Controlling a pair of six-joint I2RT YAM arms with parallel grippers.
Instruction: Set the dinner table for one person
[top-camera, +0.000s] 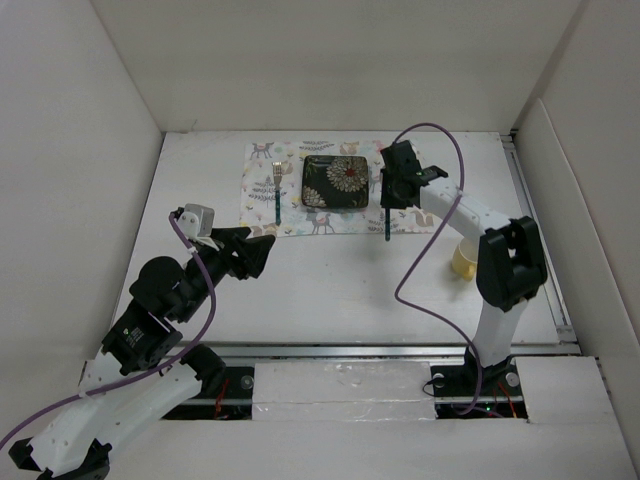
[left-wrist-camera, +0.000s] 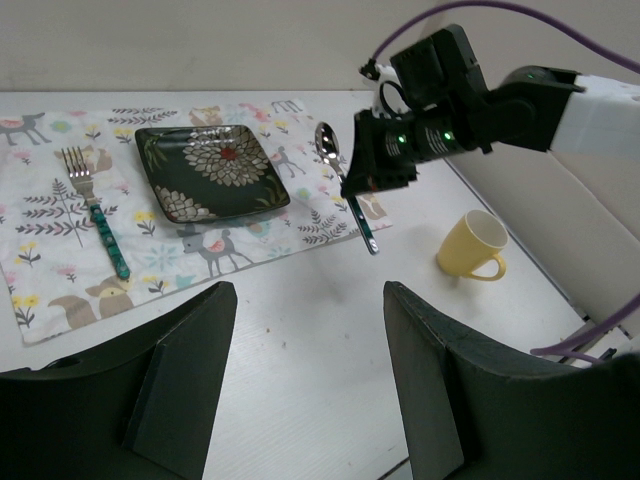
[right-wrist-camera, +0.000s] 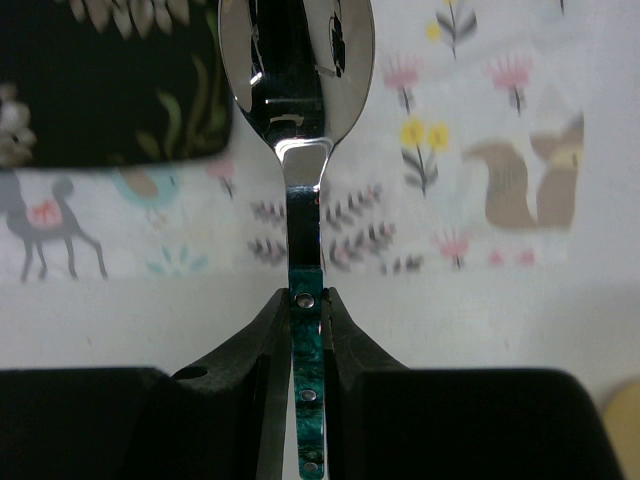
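A: Quick one. State?

B: Right pincer (right-wrist-camera: 305, 308) is pinching the spoon (right-wrist-camera: 302, 230) by its green handle, bowl pointing far. The spoon sits over the placemat (top-camera: 310, 224), just right of the plate (top-camera: 336, 182). Can't tell if it's touching the cloth or hanging a bit above it.

A: Left side?

B: Left pincer (left-wrist-camera: 310, 305) is spread, nothing in it, hovering over the near-left part of the desk (top-camera: 330, 295), well apart from the setting. The fork (top-camera: 277, 190) lies left of the plate.

A: Risks?

B: First, the release. If the spoon isn't down, letting go drops it, and it could bounce crooked or skid against the plate rim, since the bowl is near that edge.

A: And the grip?

B: Thin pinch on a narrow handle. Any twist on the way down and the spoon pivots between the fingers, ending up slanted. It looks tilted in the left wrist view.

A: Anything else?

B: The handle tail pokes past the mat's near edge onto bare desk, so it may end up half off the cloth. Also the yellow mug (top-camera: 463, 262) stands on the desk to the right, off the mat, close by the right arm's lower link. A careless pull-back could knock it.

A: Cable?

B: The purple loop hangs near the mug, so there's some snag risk. That's a guess.
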